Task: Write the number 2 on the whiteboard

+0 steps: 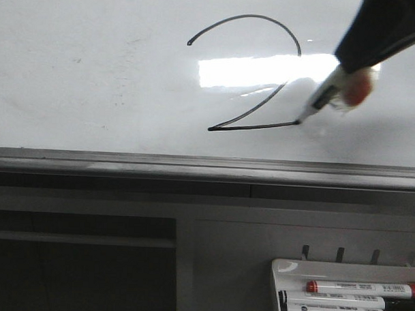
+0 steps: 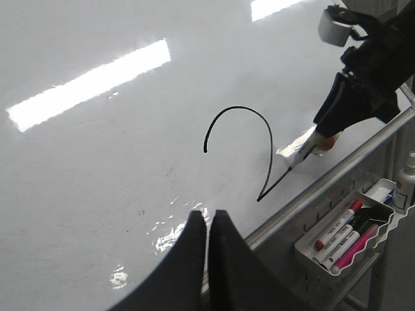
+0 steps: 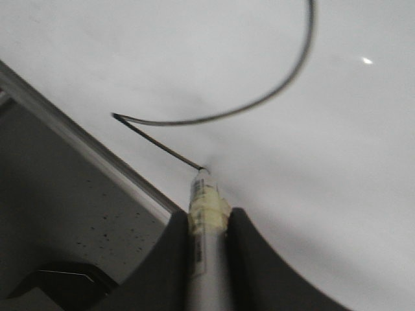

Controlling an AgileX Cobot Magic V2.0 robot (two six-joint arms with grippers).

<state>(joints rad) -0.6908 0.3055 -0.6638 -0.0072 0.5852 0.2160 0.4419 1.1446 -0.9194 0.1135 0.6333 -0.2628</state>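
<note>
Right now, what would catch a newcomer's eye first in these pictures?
The black number 2 drawn mid-whiteboard, its base stroke running right to the tip of the marker. The right gripper is shut on that marker, at the whiteboard's right side. Below the rail, at lower right, a white tray holds spare markers.

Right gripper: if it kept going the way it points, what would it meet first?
The right gripper holds a marker whose tip already touches the whiteboard at the end of the number 2 base stroke, so the board comes first.
</note>
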